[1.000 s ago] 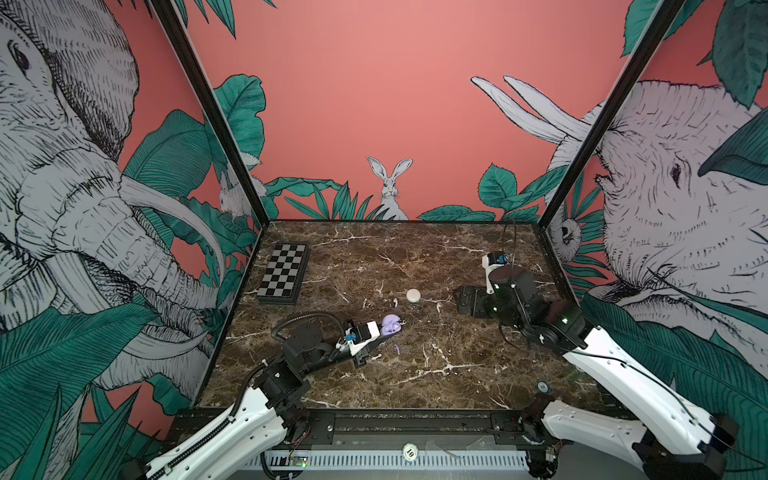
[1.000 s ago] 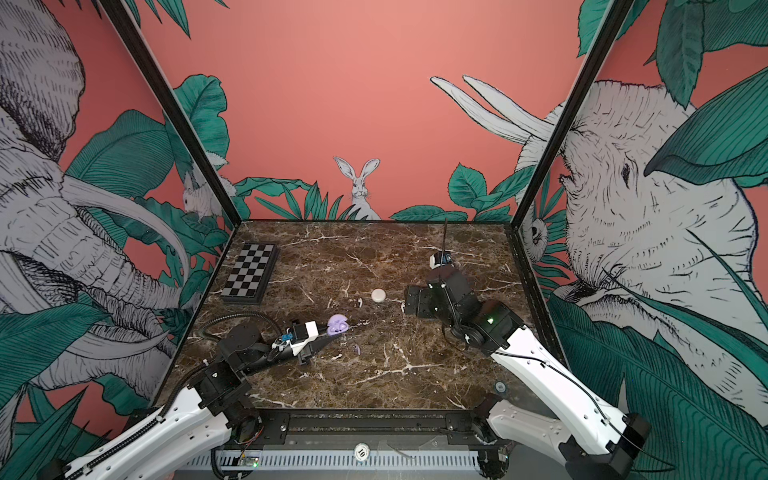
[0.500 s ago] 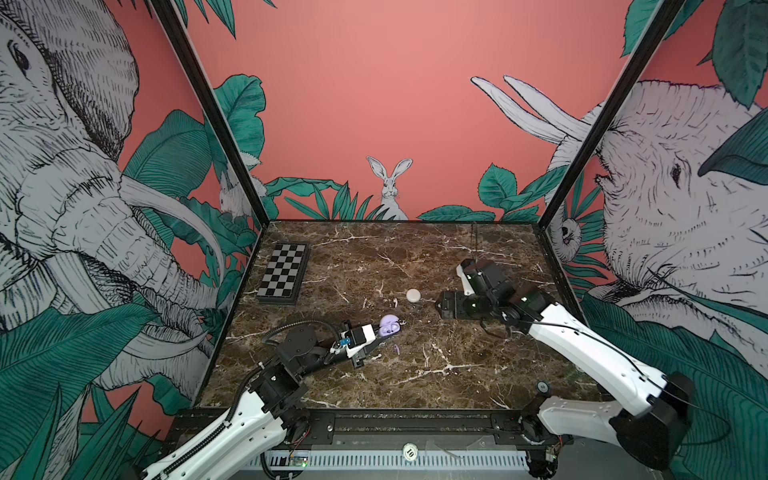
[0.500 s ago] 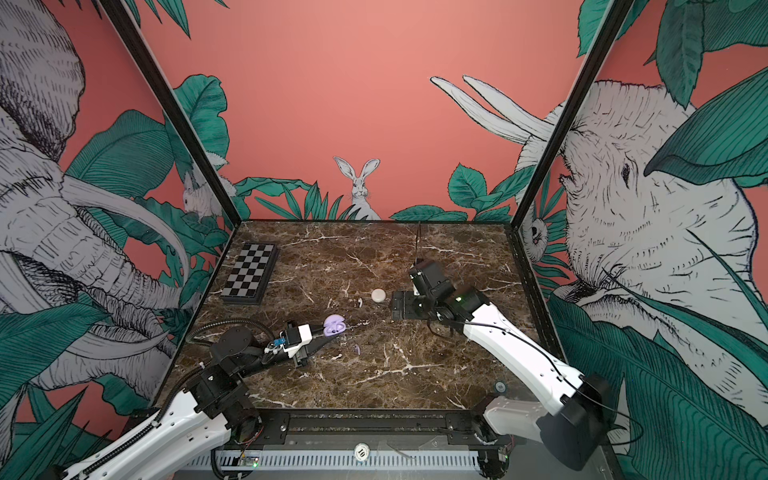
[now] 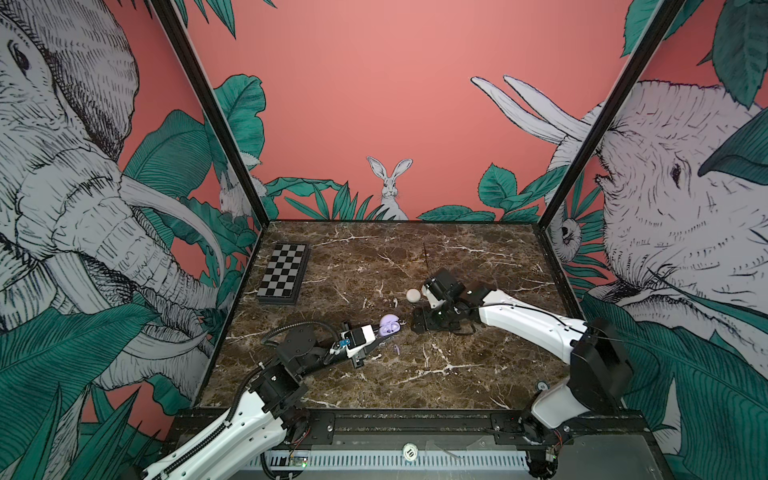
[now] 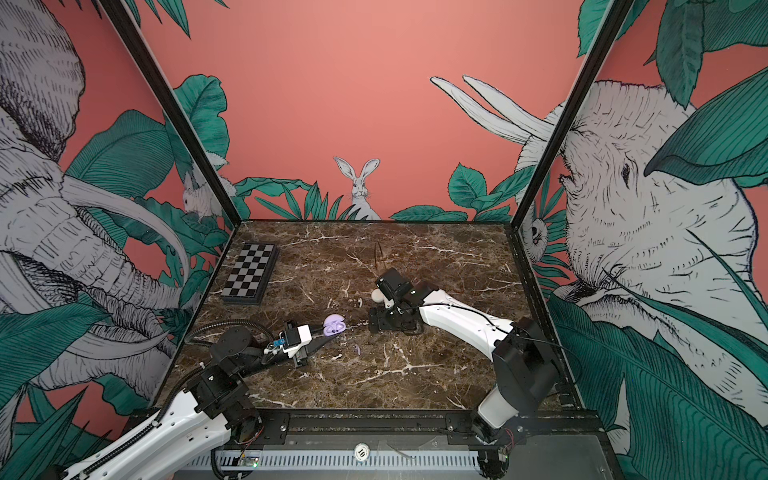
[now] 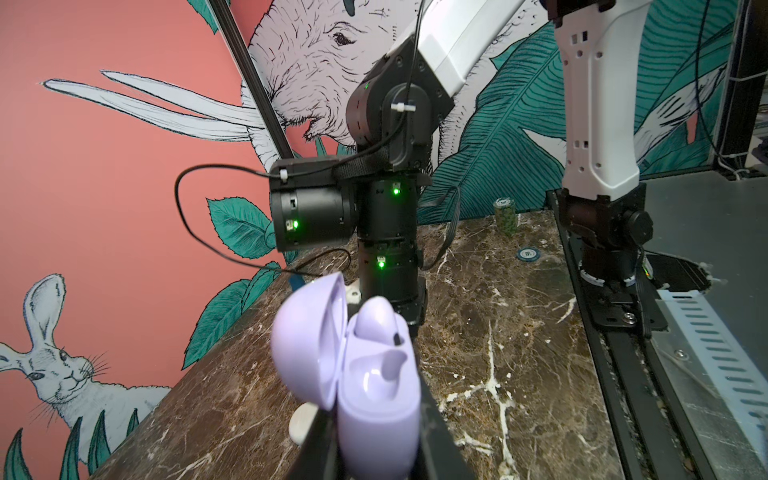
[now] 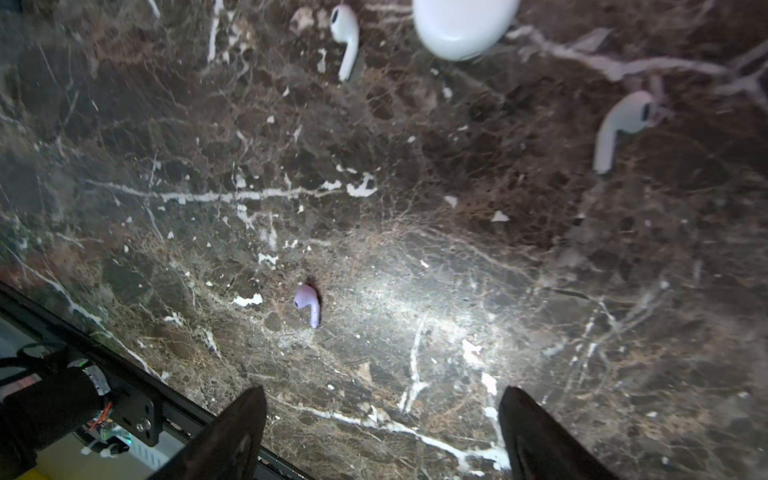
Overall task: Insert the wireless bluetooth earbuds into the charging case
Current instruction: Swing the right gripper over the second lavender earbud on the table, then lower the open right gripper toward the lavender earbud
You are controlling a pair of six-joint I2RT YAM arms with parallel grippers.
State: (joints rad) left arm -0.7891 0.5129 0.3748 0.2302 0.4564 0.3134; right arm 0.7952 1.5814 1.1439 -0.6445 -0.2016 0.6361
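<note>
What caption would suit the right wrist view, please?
Open right gripper facing a lilac earbud; two white earbuds and white case beyond.

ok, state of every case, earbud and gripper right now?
Lilac case: open, one slot empty.
Seated lilac earbud: in the case.
Loose lilac earbud: lying on table.
White case: shut, on table.
White earbuds: both loose on table.
Left gripper: shut on lilac case.
Right gripper: open, empty.
</note>
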